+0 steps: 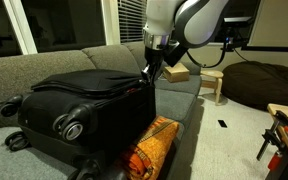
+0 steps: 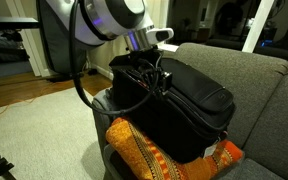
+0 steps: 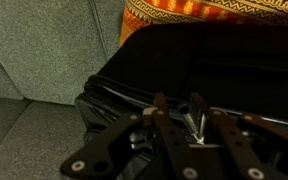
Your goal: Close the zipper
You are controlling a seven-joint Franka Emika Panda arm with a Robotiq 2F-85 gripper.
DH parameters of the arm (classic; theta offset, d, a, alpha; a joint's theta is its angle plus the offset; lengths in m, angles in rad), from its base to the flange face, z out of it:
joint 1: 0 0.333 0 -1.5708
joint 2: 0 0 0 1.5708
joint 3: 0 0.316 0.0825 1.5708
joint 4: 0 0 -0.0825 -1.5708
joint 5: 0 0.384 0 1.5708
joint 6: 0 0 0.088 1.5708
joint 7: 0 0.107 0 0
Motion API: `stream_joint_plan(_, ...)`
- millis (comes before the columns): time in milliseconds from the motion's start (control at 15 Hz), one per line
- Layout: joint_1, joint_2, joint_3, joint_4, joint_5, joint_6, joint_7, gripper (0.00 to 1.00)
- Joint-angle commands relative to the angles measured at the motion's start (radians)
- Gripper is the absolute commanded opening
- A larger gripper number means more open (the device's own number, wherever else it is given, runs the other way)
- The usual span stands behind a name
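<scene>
A large black soft suitcase (image 1: 84, 100) with grey-hubbed wheels lies on a grey couch; it also shows in an exterior view (image 2: 184, 100). Its thin black zipper line (image 3: 124, 95) runs along the lid-edge seam in the wrist view. My gripper (image 1: 149, 70) is down at the suitcase's top corner edge, and it also shows in an exterior view (image 2: 154, 72). In the wrist view the gripper (image 3: 180, 110) has its fingers close together around a small silver zipper pull (image 3: 192, 118).
An orange patterned cushion (image 1: 149, 148) lies partly under the suitcase; it also shows in an exterior view (image 2: 149, 152) and in the wrist view (image 3: 209, 12). The grey couch (image 3: 34, 60) backs the suitcase. A wooden stool (image 1: 214, 85) and a dark beanbag (image 1: 264, 85) stand beyond.
</scene>
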Motion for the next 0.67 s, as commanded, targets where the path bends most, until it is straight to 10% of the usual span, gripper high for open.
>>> stream_joint_plan(0,0.014,-0.009,-0.023,-0.019,-0.028,0.028,0.004,0.05)
stream_joint_plan(200,0.016,-0.008,-0.024,-0.017,-0.030,0.025,0.005,0.00)
stream_joint_plan(267,0.018,-0.008,-0.025,-0.016,-0.032,0.021,0.006,0.19)
stream_joint_plan(600,0.017,-0.006,-0.020,-0.009,-0.025,0.007,-0.001,0.49)
